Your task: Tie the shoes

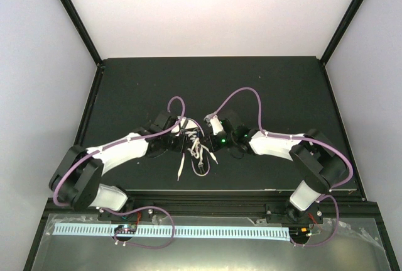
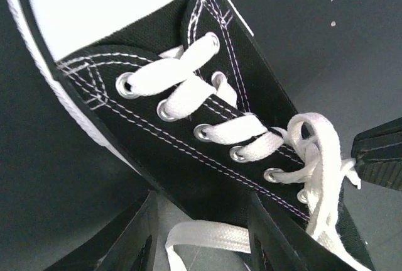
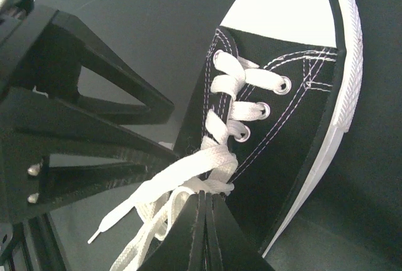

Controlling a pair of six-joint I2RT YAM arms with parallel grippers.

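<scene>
Black canvas sneaker (image 2: 188,170): right claw (image 3: 206,203) closed on its long white laces (image 2: 232,129), left claw (image 2: 201,221) parted — unheld, they may slip loose.

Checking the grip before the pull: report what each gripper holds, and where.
The right gripper pinches the white laces at their bunch by the sneaker opening. The left gripper stands open, holding nothing.

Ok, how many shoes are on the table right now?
1: the black sneaker, lying between the left arm and right arm. No other shows, though the arms hide some table.
</scene>
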